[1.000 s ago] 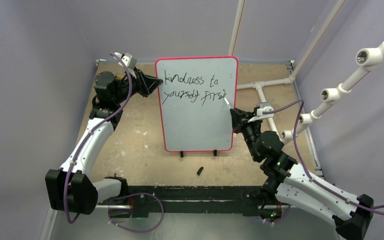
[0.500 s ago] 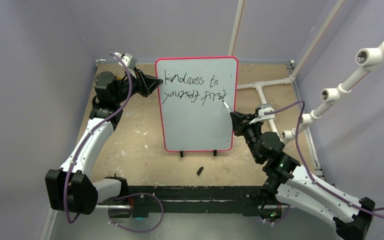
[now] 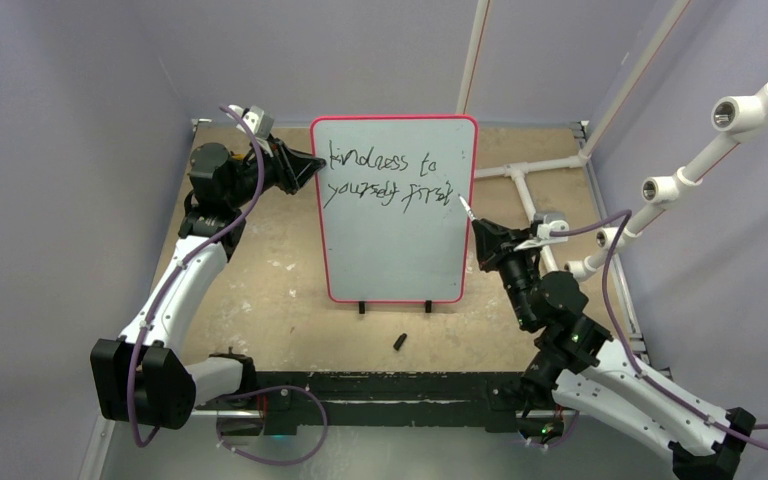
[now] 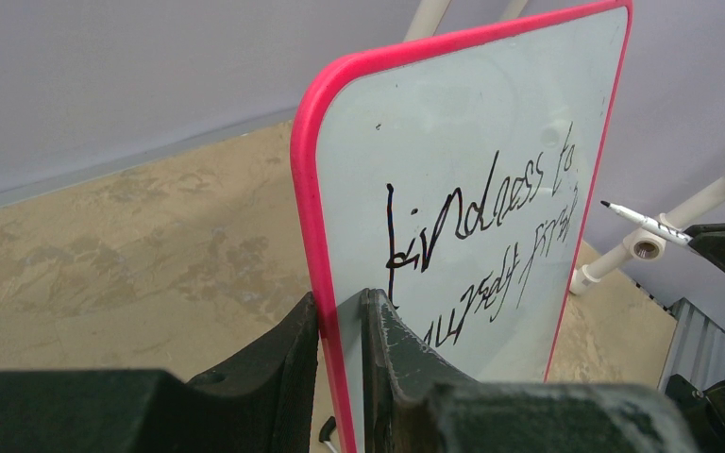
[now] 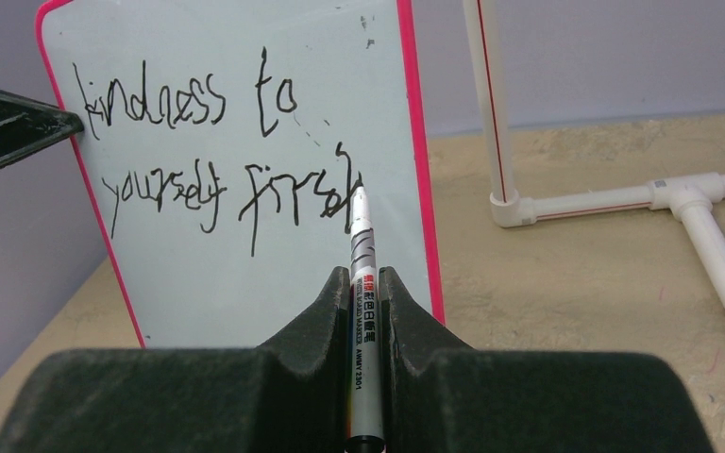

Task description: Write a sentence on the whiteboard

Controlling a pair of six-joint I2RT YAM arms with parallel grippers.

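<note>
The whiteboard stands upright mid-table, pale with a red-pink rim. The sentence reads "kindness to yourself first" in two black lines, also in the right wrist view and the left wrist view. My left gripper is shut on the board's left rim, one finger on each face. My right gripper is shut on a white marker. The marker tip is off the board, just in front of it by the end of "first". In the right wrist view the tip points at the word "first".
A small black marker cap lies on the table in front of the board. White PVC pipes lie on the table at the right and a pipe rack rises at the far right. The board's black feet stand on the tabletop.
My right gripper has drawn back a little to the right with the marker, lifting its tip off the end of "first". The left arm has not moved.
</note>
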